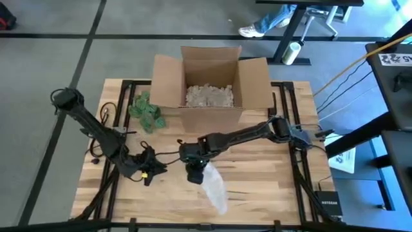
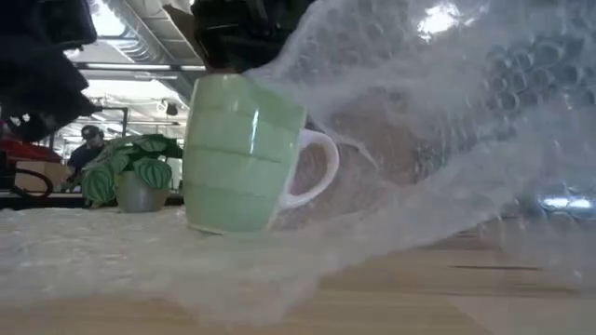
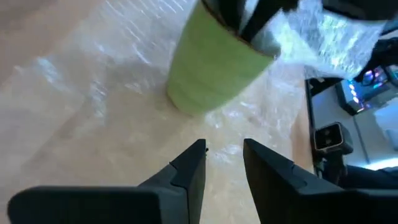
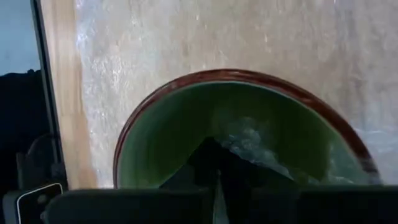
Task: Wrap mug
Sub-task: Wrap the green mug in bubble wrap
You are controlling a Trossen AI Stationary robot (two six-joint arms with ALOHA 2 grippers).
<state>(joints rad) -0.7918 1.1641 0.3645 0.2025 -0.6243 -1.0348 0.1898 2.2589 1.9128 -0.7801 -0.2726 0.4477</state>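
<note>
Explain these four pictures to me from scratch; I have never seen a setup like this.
Two dark robot arms work at a wooden table. One camera looks straight down, one sits at table height, and one rides on each wrist. On the table are an open cardboard box with filler, a small green plant, and a green mug standing on bubble wrap. The right gripper is shut on a fold of wrap, pushing it inside the mug. The left gripper waits open nearby, holding nothing.

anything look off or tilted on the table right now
The pale green ceramic mug sits tilted on the clear bubble wrap sheet, its base lifted on one side. The right gripper reaches into its mouth, pushing wrap inside. The left gripper waits beside it, open.
</note>
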